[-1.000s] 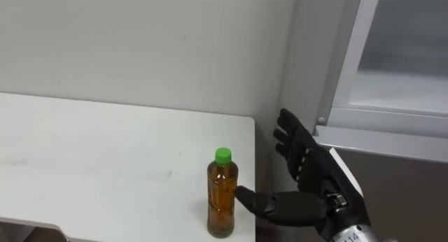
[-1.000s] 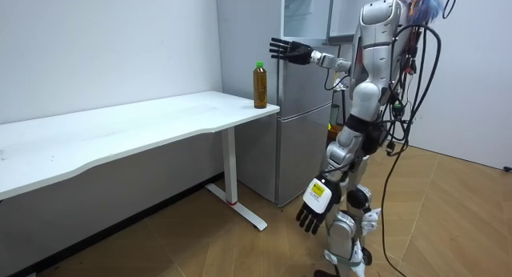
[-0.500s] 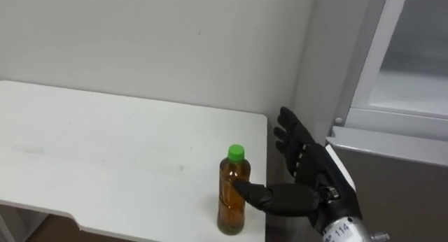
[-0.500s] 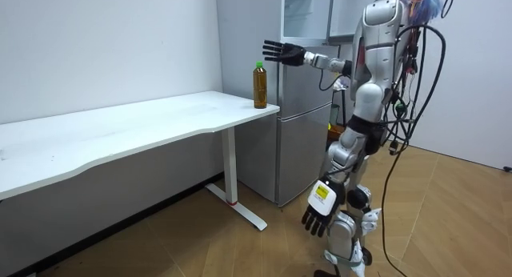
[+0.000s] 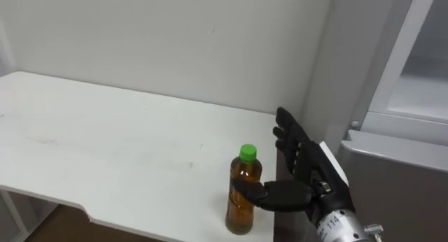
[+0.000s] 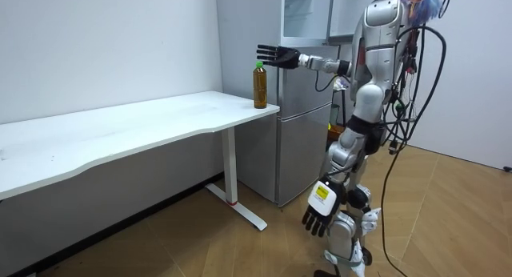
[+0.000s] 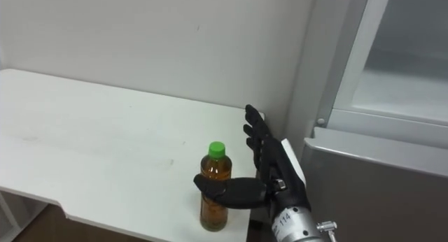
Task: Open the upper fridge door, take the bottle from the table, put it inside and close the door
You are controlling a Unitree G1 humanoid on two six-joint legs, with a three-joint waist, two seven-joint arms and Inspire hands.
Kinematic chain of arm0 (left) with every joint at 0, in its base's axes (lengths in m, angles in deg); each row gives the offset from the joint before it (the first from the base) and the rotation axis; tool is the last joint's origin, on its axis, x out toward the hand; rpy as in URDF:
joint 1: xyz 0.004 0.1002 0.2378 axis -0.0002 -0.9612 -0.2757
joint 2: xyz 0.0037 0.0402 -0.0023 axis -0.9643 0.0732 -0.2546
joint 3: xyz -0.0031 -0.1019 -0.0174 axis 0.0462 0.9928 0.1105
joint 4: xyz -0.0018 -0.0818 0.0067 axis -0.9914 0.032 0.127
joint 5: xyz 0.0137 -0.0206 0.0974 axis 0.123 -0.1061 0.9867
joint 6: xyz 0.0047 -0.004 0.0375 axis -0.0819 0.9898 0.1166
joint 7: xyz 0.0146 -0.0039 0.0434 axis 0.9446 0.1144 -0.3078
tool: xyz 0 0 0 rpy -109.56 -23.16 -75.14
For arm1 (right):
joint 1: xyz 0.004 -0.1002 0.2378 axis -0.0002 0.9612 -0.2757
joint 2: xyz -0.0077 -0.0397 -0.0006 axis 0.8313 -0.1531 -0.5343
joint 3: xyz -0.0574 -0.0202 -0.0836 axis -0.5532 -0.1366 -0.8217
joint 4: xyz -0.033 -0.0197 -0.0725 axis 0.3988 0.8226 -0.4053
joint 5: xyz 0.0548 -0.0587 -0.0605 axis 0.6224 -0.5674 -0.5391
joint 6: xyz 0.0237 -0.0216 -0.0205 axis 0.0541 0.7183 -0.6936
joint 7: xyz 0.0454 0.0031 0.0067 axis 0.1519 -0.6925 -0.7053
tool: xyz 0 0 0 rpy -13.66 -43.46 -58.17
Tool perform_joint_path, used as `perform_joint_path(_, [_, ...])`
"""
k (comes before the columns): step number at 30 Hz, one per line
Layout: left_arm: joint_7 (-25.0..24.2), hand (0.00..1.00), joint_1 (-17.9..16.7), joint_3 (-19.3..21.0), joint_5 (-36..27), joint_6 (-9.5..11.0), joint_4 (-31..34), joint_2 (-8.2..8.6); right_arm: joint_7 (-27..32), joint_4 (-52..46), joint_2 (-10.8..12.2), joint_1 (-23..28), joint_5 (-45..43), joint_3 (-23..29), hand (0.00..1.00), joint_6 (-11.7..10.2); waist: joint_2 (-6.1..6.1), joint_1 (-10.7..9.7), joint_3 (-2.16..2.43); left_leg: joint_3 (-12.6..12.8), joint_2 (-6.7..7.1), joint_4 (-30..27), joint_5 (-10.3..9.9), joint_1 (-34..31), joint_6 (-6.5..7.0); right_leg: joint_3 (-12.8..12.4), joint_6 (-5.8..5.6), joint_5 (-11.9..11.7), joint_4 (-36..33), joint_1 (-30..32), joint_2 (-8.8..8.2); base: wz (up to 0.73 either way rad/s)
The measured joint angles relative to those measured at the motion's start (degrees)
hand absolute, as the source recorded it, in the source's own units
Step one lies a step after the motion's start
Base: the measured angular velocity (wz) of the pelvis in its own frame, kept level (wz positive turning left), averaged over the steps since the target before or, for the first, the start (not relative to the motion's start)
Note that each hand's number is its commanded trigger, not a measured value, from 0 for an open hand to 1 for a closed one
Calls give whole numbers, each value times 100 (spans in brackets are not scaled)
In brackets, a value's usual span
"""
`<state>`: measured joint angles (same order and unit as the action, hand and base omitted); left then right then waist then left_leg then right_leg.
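Bottle (image 5: 241, 193), amber with a green cap, stood upright. Our right hand (image 5: 304, 165), open-fingered, hovered at its three o'clock; our left hand (image 6: 318, 219) hung relaxed.

Bright even room light, soft shadows

A white table (image 6: 120, 129) stands against a pale wall (image 6: 104, 45) on wooden floor (image 6: 448, 221).

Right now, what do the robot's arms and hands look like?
Both hands are black and human-shaped. The right hand has a white panel on its back and a silver wrist cuff bearing small print. The left hand carries a white-and-yellow tag. The forearms are silver-grey.
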<state>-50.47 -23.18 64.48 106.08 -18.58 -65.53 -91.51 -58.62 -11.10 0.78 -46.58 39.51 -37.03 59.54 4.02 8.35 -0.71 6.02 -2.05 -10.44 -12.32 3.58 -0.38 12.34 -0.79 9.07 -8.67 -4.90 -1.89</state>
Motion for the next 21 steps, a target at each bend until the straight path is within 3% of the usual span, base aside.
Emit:
perform_joint_path(10, [77, 0, -25, -8, -14, -62, 219, 34, 202, 1167, 36, -458, 12, -77, 0, 36, -31, 24, 24, -11, 4, -37, 2, 8, 0, -8, 0, 0, 1, -3, -4, 0])
perform_joint_path(21, [145, 0, -85, -8, -20, -60, 313, 32, 445, 1378, 31, -458, 267, -78, 0, 36, -50, 100, 18, -51, 7, -76, 5, 9, -1, 45, 1, -1, 1, -58, -12, 1])
